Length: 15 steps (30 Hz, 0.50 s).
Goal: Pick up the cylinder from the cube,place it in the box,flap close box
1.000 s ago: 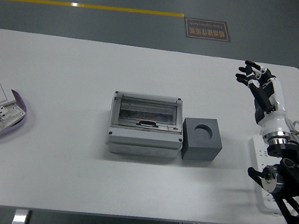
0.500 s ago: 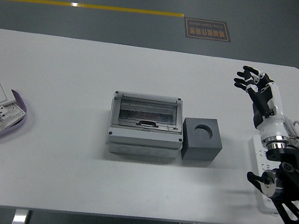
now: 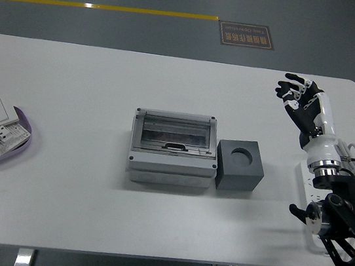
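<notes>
At the table's (image 3: 59, 176) centre sat the grey box (image 3: 173, 148), its clear flap down, with the dark cube (image 3: 240, 165) touching it at three o'clock. The cube's round socket looked empty, and no cylinder could be seen anywhere, perhaps already boxed; the task appeared nearly or wholly finished. At two o'clock the right hand (image 3: 301, 101) hovered, fingers loosely spread, holding nothing. The floor sign's (image 3: 246, 35) writing included the upside-down words 'Fine Operation'.
</notes>
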{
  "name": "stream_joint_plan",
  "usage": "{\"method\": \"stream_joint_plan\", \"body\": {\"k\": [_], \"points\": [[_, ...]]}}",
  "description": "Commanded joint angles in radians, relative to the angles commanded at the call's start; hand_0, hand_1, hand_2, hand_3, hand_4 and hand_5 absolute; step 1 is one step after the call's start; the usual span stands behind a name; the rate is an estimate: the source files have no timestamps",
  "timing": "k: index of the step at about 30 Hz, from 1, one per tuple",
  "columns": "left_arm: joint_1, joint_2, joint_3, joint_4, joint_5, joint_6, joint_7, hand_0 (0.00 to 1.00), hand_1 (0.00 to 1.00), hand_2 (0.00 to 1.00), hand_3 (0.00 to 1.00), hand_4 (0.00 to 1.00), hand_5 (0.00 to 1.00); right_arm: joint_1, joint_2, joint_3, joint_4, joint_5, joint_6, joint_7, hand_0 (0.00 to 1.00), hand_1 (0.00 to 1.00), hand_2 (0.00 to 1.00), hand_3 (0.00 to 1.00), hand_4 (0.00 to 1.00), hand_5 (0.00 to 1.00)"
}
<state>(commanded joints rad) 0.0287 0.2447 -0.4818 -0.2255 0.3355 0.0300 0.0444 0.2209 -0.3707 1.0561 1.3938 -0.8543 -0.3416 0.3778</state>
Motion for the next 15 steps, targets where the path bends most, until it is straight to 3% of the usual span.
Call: {"method": "stream_joint_plan", "body": {"k": [3, 4, 9, 10, 15], "points": [[0.0, 0.0, 0.001, 0.001, -0.002, 0.0, 0.0, 0.593, 0.629, 0.625, 0.639, 0.7, 0.214, 0.001, 0.001, 0.002, -0.007, 0.001, 0.024, -0.01, 0.578, 0.573, 0.54, 0.571, 0.727, 0.119], [-0.001, 0.0, 0.001, 0.001, -0.002, 0.0, 0.0, 0.592, 0.629, 0.625, 0.638, 0.699, 0.213, 0.002, 0.0, 0.003, -0.009, 0.004, 0.03, -0.011, 0.6, 0.613, 0.565, 0.668, 0.704, 0.016], [-0.001, -0.001, 0.001, 0.001, -0.004, 0.0, 0.0, 0.592, 0.629, 0.625, 0.638, 0.699, 0.213, 0.002, -0.001, 0.009, -0.015, 0.029, 0.065, -0.017, 0.6, 0.613, 0.565, 0.668, 0.704, 0.016], [-0.001, -0.002, 0.002, 0.001, -0.005, 0.0, 0.0, 0.592, 0.629, 0.625, 0.639, 0.7, 0.213, 0.002, -0.001, 0.01, -0.016, 0.033, 0.075, -0.022, 0.737, 0.692, 0.651, 0.726, 0.935, 0.346], [-0.001, -0.003, 0.004, 0.002, -0.007, 0.0, 0.0, 0.592, 0.629, 0.625, 0.639, 0.7, 0.213, 0.0, -0.002, 0.012, -0.021, 0.056, 0.116, -0.043, 0.737, 0.692, 0.651, 0.726, 0.935, 0.346]]}}
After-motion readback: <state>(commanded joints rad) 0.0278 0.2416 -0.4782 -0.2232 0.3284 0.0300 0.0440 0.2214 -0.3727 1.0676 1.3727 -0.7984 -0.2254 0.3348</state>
